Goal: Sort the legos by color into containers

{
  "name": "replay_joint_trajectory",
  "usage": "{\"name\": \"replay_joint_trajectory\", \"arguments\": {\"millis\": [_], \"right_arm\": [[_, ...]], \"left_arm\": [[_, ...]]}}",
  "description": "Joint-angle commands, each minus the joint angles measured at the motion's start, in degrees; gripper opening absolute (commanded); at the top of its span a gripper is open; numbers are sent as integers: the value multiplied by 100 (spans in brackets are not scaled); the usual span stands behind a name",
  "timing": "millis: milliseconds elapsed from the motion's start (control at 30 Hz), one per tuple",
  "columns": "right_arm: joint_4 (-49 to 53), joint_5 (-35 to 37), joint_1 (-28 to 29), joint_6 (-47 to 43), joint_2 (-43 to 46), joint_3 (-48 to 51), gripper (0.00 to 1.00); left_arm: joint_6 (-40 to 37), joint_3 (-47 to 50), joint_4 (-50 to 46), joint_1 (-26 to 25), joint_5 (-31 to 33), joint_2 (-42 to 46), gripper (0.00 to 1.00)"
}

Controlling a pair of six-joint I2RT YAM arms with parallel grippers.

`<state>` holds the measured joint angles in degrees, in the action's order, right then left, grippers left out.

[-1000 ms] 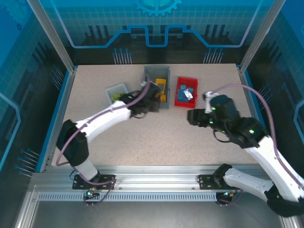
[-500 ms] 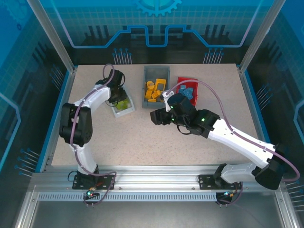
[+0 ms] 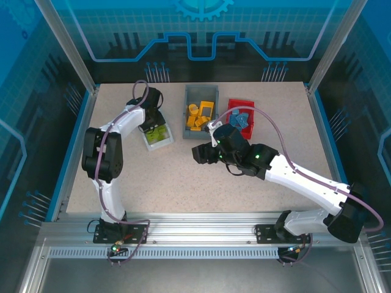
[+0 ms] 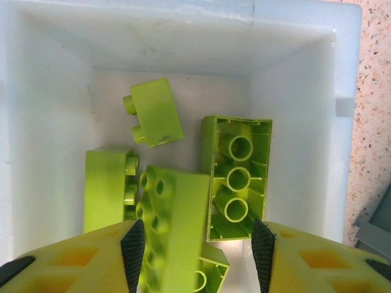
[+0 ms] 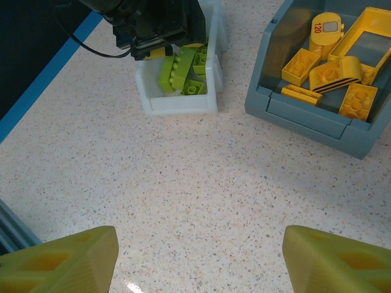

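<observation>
Far-left of worktop [image 3: 183, 183]: white bin [image 5: 180, 104] with lime bricks inside. Left jaws hang over it, spread wider than the tilted lime brick [image 4: 177, 226] between them. The grip looks slack, so I judge this the drop-off step for green. Next move: lift straight up, clear of the bin walls.

Far edge, middle: grey bin [image 5: 305, 116] with yellow bricks [image 5: 357, 101]. Just right of it: red bin [image 3: 234, 105] with blue bricks [image 3: 242, 118].

Right jaws wide, empty, over bare worktop before the grey bin. Arms sit close, so crossing paths is the risk.
</observation>
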<state>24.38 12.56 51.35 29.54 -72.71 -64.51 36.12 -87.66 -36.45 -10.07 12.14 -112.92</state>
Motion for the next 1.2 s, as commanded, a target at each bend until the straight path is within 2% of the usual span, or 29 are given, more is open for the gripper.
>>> {"name": "replay_joint_trajectory", "arguments": {"millis": [0, 167, 233, 267, 300, 367, 400, 433, 500, 533, 567, 600, 633, 667, 733, 767, 833, 867, 933, 1000, 1167], "right_arm": [[-96, 26, 66, 44, 113, 61, 73], [18, 415, -105, 108, 284, 154, 75], [319, 763, -453, 344, 433, 229, 82], [445, 820, -746, 488, 570, 351, 95], [517, 821, -1107, 585, 746, 517, 100], [785, 1143, -1719, 775, 1101, 845, 100], [905, 1443, -1977, 806, 1333, 1013, 100], [962, 1715, -2136, 789, 1517, 1139, 100], [1123, 2556, -2324, 833, 1896, 1362, 100], [1324, 3115, -2316, 1067, 1988, 1380, 100], [1384, 3660, -2312, 1289, 2031, 1578, 100], [872, 3893, -2342, 913, 2089, 1879, 100], [-169, 3761, -2407, 80, 2173, 2351, 100], [-1238, 3387, -2504, -890, 2267, 2883, 100], [-2130, 3145, -2680, -1438, 2265, 3459, 100], [-2405, 3021, -2815, -1587, 2142, 3608, 100], [-2675, 2534, -3140, -1664, 1794, 3711, 100], [-2521, 2168, -3352, -1648, 1584, 3560, 100], [-2966, 2019, -3435, -1892, 1195, 3454, 100], [-3706, 1855, -3525, -2128, 909, 3528, 100], [-4727, 1408, -3930, -2348, -1, 3600, 100]], "left_arm": [[80, -125, -176, 35, 107, 314, 53], [105, 198, 52, 13, 78, 1087, 48], [99, 432, 92, 14, 69, 1581, 49], [85, 618, 124, 25, 48, 1866, 50], [57, 822, 159, 51, -11, 2173, 52], [-22, 1323, 271, 169, -266, 2827, 60], [-57, 1632, 357, 284, -469, 3159, 74], [-118, 1938, 473, 396, -693, 3458, 97], [-345, 2664, 824, 641, -1094, 4113, 99], [-409, 2932, 874, 710, -1076, 4340, 99], [-485, 3166, 884, 758, -907, 4595, 99], [-516, 3383, 841, 772, -566, 4778, 99], [-479, 3565, 761, 769, -227, 4930, 99], [-251, 3726, 621, 763, 508, 5065, 99], [145, 4120, 561, 765, 1739, 5307, 99], [-204, 4426, 918, 769, 1894, 5463, 99], [-1231, 5099, 2177, 760, 1644, 5696, 99], [-1368, 5370, 2578, 741, 1690, 5758, 99], [-1632, 5844, 3604, 734, 1654, 5649, 99], [-1930, 6011, 4273, 725, 1695, 5291, 99], [-2625, 5962, 5513, 747, 1655, 3955, 99]]}}
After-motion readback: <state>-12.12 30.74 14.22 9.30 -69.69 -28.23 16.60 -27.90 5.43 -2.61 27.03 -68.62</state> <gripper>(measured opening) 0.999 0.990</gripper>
